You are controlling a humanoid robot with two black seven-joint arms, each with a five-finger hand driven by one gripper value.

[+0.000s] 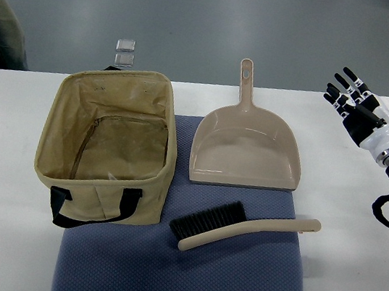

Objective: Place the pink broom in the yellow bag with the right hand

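Lying on blue mat [233, 276] atop white surface [365, 178]: broom [240, 229], dustpan [245, 149], bag [110, 147]; right hand [354, 107] hovering, fingers [343, 83] apart; grey floor [199, 14] beyond.

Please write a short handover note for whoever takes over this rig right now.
Right hand: raised over the table's far right edge, fingers spread, holding nothing. Left arm: out of view.
Beige-pink hand broom with black bristles: lying on the blue-grey mat, just right of the bag.
Open yellow-tan fabric bag with black handles: upright at left, apparently empty.
Beige plastic dustpan: behind the broom.
Done: nothing yet. Left: grasp the broom, place it in the bag.
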